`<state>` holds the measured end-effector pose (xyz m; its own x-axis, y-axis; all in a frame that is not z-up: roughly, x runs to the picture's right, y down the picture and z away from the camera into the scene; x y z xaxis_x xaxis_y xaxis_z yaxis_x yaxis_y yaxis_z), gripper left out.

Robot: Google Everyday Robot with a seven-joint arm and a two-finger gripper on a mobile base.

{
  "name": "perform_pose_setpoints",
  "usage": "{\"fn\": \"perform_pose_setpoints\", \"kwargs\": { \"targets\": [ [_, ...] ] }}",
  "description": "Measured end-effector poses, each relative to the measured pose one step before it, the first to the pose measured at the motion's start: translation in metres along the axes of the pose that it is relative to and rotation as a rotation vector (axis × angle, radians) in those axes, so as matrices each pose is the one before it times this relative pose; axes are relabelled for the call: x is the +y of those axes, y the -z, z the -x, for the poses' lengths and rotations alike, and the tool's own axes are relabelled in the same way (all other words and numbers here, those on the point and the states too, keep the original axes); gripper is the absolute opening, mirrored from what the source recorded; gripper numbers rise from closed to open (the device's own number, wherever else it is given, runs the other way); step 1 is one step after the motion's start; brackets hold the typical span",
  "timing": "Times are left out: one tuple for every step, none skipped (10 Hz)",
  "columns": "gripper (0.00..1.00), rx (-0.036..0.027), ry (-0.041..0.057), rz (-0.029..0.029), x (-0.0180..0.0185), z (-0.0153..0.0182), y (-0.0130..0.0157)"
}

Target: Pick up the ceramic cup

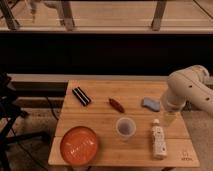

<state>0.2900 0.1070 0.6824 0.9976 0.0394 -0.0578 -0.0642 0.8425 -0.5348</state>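
The ceramic cup (125, 127), small, pale greyish-white and round, stands upright on the wooden table (100, 120), slightly right of its middle and toward the front. My white arm (187, 90) comes in from the right. My gripper (168, 117) hangs below it over the table's right side, to the right of the cup and apart from it, just behind the white bottle (159, 140). It holds nothing that I can see.
An orange plate (79, 145) lies at the front left. A black bar-shaped object (81, 96) lies at the back left, a small red object (116, 105) behind the cup, and a blue object (151, 104) at the back right. A dark wall and a railing run behind the table.
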Motion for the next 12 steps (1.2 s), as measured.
{"fn": "perform_pose_setpoints", "kwargs": {
  "targets": [
    [0.8,0.00001,-0.00001,-0.00005,-0.00002,-0.00001,0.00002],
    [0.8,0.00004,0.00002,-0.00003,0.0,-0.00001,0.00001],
    [0.8,0.00004,-0.00006,0.00008,0.00002,-0.00003,-0.00002],
    [0.8,-0.00005,0.00003,-0.00002,-0.00001,0.00003,0.0],
    [0.8,-0.00001,-0.00001,-0.00002,-0.00001,0.00001,0.0],
    [0.84,0.00014,0.0004,0.00023,0.00011,0.00013,-0.00007],
    [0.92,0.00178,0.00533,0.00298,0.00232,0.00219,-0.0002],
    [0.98,0.00243,0.01162,0.00252,0.00215,0.00637,0.00033],
    [1.0,0.0027,0.02489,0.00735,0.00412,0.01765,0.00136],
    [1.0,0.00031,0.01558,0.00842,0.00311,0.01782,0.00106],
    [1.0,0.00217,0.00874,0.0022,0.0014,0.00972,0.00088],
    [1.0,0.00375,0.01288,0.00292,0.00227,0.00721,0.00066]
  ]
}}
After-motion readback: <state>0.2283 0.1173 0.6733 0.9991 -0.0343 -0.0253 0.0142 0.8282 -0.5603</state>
